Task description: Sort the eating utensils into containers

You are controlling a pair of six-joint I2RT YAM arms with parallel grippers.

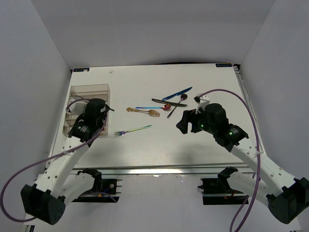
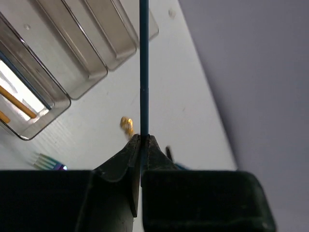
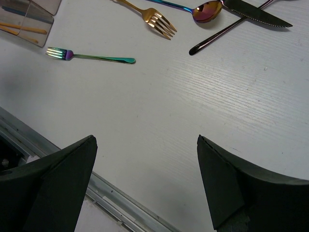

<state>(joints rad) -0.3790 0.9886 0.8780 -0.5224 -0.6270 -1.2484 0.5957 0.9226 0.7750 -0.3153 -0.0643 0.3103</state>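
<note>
Left wrist view shows your left pincer clamped on a thin blue stick near the organiser; your right pincer gapes wide, empty.

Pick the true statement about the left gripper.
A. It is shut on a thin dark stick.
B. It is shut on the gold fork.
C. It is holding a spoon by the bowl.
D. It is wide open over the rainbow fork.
A: in the left wrist view the left gripper pinches a thin dark stick, while the gold fork and the rainbow fork lie loose, apart from it.
</note>
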